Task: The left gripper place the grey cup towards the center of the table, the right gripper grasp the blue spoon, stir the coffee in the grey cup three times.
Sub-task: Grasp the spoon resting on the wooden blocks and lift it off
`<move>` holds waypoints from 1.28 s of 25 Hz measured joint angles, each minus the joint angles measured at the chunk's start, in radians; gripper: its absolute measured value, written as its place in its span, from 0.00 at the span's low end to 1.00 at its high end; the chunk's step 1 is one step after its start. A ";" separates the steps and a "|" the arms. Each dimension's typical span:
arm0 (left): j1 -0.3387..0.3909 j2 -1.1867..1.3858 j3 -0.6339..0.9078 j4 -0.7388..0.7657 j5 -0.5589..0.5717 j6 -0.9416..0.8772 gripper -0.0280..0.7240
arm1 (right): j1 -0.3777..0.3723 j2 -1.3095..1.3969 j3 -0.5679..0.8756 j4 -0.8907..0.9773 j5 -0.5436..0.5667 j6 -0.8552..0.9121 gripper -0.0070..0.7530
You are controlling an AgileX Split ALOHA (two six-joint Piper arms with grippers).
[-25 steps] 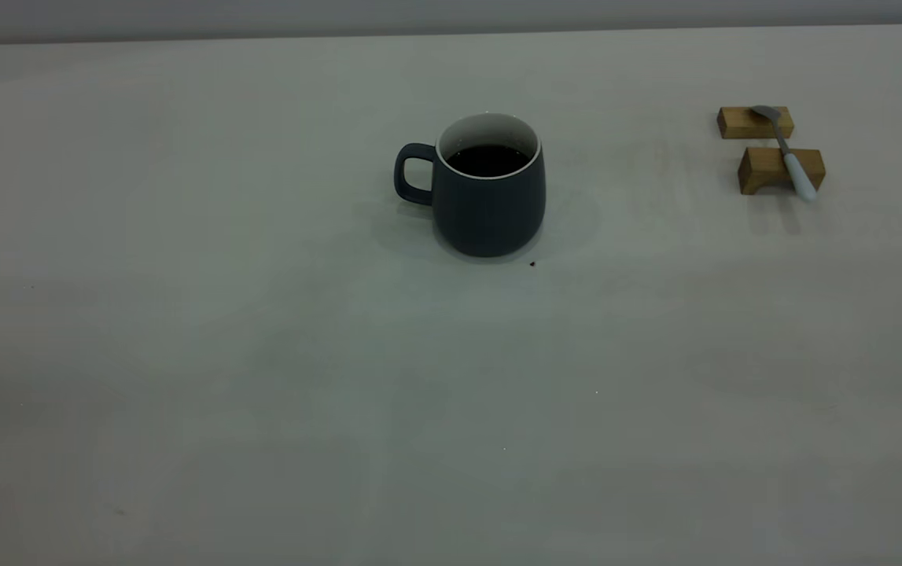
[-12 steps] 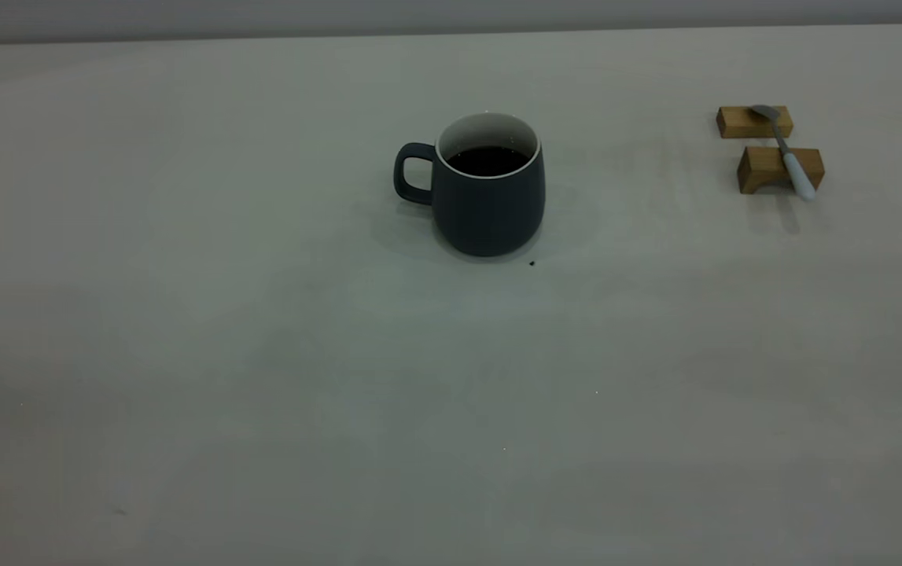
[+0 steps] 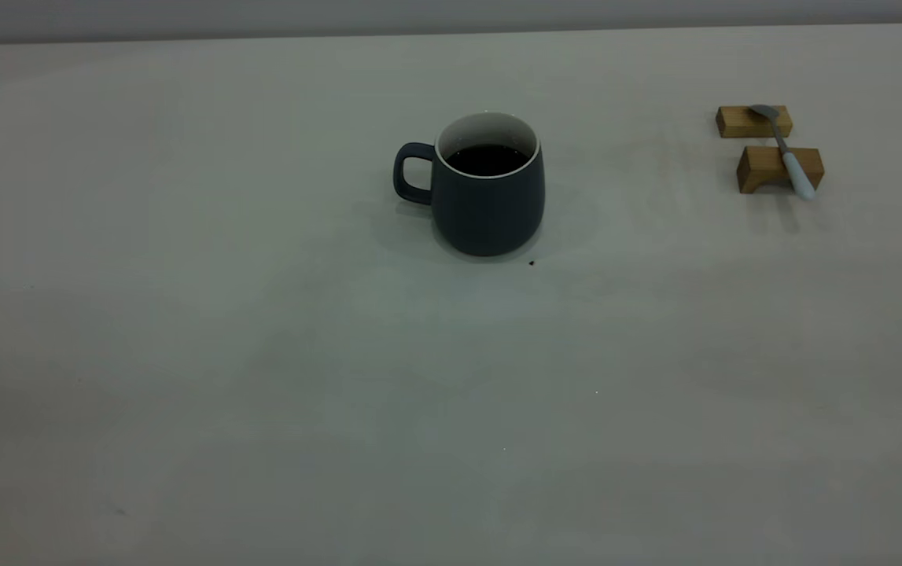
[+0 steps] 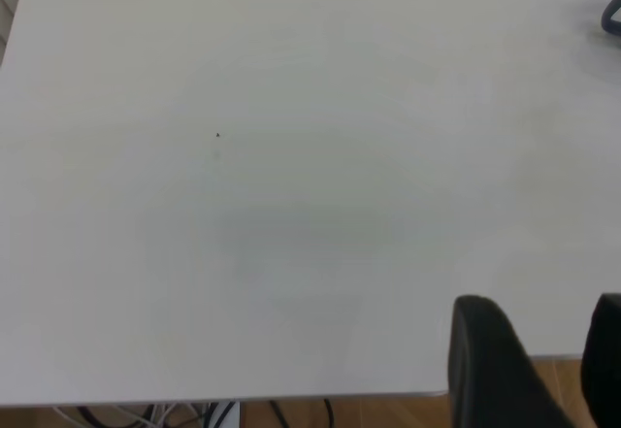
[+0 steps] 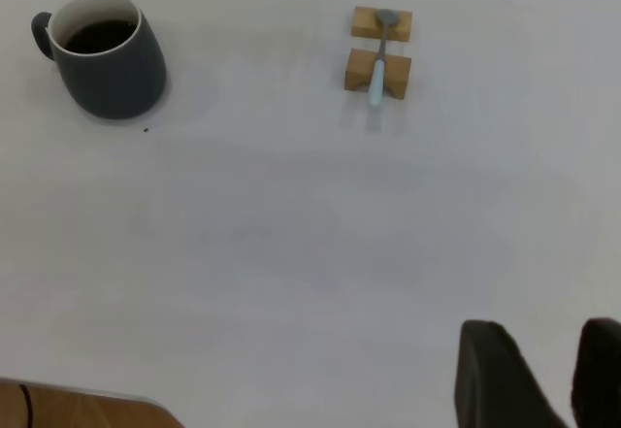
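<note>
Grey cup (image 3: 488, 192) sits upright near centre of the tabletop (image 3: 262, 354), handle pointing to exterior view's left, w/ dark coffee (image 3: 488, 159) inside, level well below the white rim. Tiny dark speck (image 3: 531, 263) on the tabletop just beside cup base. Blue spoon (image 3: 786, 153) lies far to the right side, well apart from cup, bridging two small wooden blocks (image 3: 761, 167): metal bowl on the farther block, pale handle over the nearer one, handle tip overhanging. Neither arm shows in exterior view. Left gripper (image 4: 539, 370) only seen in left wrist view, hovering over the tabletop edge w/ nothing near it except a sliver of the cup handle at the frame edge; jaws stand apart w/ a moderate gap, holding nothing. Right gripper (image 5: 534, 375) seen in right wrist view, also back near the tabletop edge, well apart from cup and spoon, both in its view; jaws apart, empty. Wood floor and cables (image 4: 146, 415) visible past the tabletop edge.
</note>
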 joint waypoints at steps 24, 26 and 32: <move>0.000 0.000 0.000 0.000 0.000 0.000 0.45 | 0.000 0.138 -0.050 -0.002 0.003 0.057 0.40; 0.000 0.000 0.000 0.000 0.000 0.000 0.45 | 0.000 0.239 -0.079 -0.014 -0.037 0.059 0.47; 0.000 0.000 0.000 0.000 0.000 0.000 0.45 | 0.000 0.630 -0.156 -0.034 -0.221 0.060 0.73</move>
